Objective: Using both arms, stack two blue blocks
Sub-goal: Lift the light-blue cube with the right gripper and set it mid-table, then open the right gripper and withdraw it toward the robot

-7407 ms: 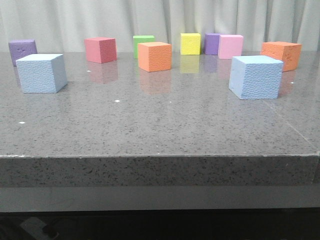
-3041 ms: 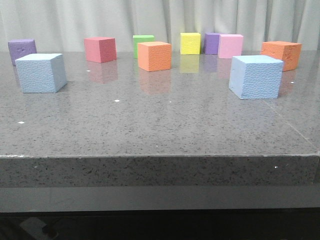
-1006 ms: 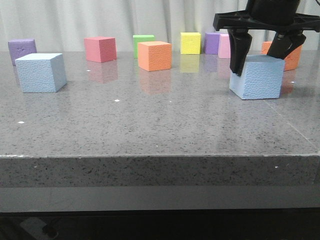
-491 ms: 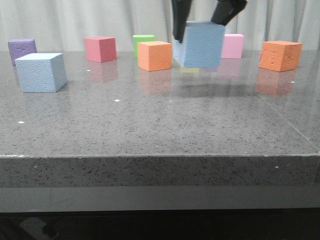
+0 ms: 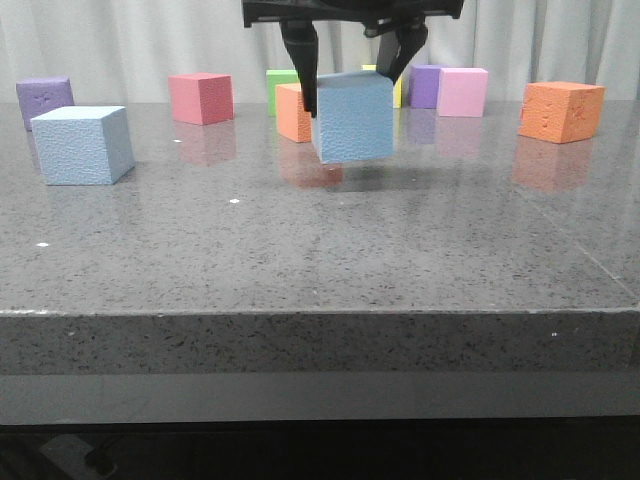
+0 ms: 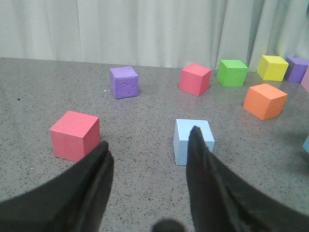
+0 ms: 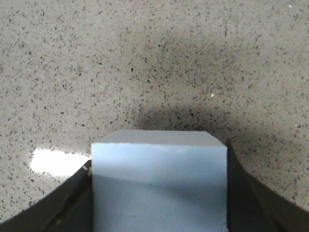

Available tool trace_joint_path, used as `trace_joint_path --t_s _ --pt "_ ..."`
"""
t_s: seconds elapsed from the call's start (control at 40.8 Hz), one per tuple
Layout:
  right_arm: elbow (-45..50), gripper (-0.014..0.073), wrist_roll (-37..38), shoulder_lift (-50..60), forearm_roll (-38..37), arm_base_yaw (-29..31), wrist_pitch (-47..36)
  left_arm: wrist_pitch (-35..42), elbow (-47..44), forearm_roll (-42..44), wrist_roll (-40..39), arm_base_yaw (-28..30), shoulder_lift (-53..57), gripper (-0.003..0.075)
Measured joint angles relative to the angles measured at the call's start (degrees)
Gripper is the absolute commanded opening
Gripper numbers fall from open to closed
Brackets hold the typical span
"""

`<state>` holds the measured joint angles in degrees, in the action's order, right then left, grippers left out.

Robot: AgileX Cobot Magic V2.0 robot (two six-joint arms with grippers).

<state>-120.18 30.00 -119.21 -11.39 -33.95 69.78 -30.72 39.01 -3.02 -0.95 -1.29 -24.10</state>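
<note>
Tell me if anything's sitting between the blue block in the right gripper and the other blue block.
Nothing visible does. The held blue block hangs above the table in the right gripper; the stretch toward the other blue block looks bare. The orange cube sits farther back.

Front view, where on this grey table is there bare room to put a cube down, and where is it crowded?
Bare stone runs along the near edge of the speckled grey table, and between the pale-blue foam cube on the left and the lifted blue cube. The back row, red cube to orange cube, is crowded.

pale pleated curtain point(image 5: 130, 40), speckled grey tabletop point(image 5: 300, 250)
</note>
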Motion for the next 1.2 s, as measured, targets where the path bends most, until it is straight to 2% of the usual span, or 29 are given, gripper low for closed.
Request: trace_joint_path --t_s 0.147,0.343,0.491,0.76,0.883,0.981,1.202 --pt "-0.09 0.0381 0.93 -1.05 -0.13 0.0 -0.1 0.0 0.0 0.0 0.0 0.0 0.0 0.0344" --pt "-0.13 0.0511 4.45 -3.66 -0.61 0.0 -1.62 0.0 0.0 0.0 0.0 0.0 0.0 0.0344" --pt "-0.23 0.0517 6.66 -3.75 -0.98 0.0 -1.89 0.0 0.0 0.0 0.0 0.0 0.0 0.0344" --pt "-2.94 0.0517 6.38 -2.06 -0.66 0.0 0.8 0.0 0.0 0.0 0.0 0.0 0.0 0.0344" --pt "-4.33 0.0517 1.96 1.14 -0.66 0.0 1.41 0.0 0.0 0.0 0.0 0.0 0.0 0.0344" --pt "-4.38 0.0517 -5.37 4.69 -0.19 0.0 1.66 0.0 0.0 0.0 0.0 0.0 0.0 0.0344" --pt "2.04 0.0517 -19.64 15.28 8.01 1.82 1.68 0.0 0.0 0.0 0.0 0.0 0.0 0.0344"
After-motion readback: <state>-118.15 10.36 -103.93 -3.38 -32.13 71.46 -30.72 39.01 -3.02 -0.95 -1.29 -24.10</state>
